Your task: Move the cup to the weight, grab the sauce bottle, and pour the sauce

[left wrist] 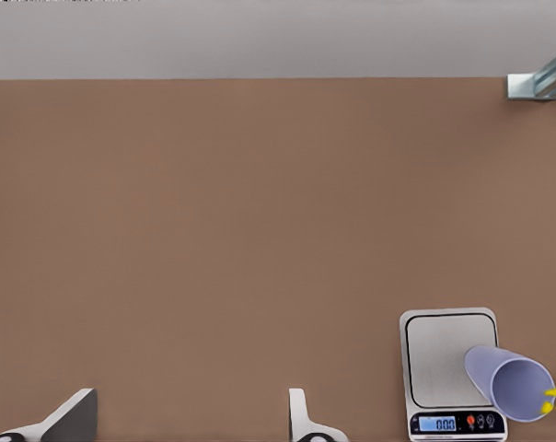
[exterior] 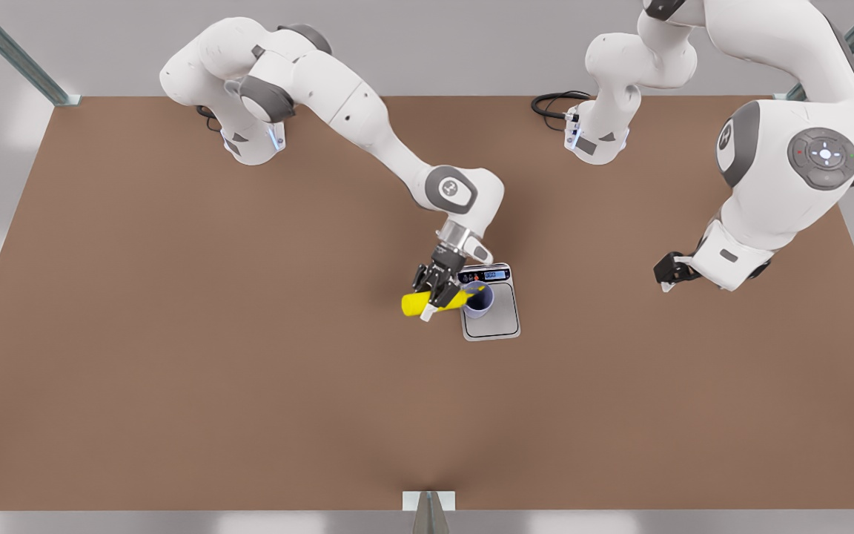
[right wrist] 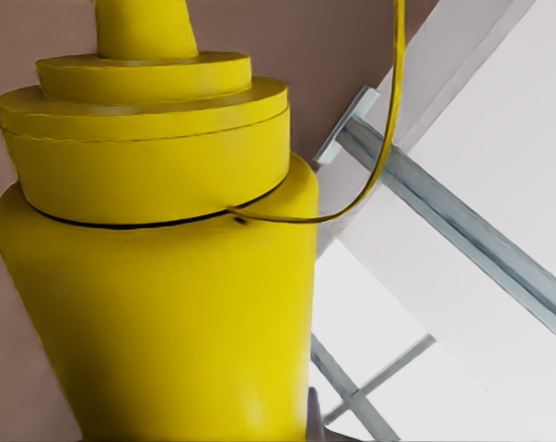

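Fingers of the right gripper [exterior: 438, 291] are clamped on the sauce bottle [exterior: 427, 302], which is tipped nearly flat with its nozzle over the cup's [exterior: 480, 298] mouth. Cup sits on the weight [exterior: 491, 311], near the plate's corner by the display, roughly mid-bench [exterior: 175, 334]. No sauce stream that I can make out, so I'd say the pour is just starting or about to. Left gripper [exterior: 670, 273] waits well off toward the bench edge on the front view's right; fingers [left wrist: 71, 419] spread, holding nothing. Cup placement and bottle pickup look done; pouring is what's left.
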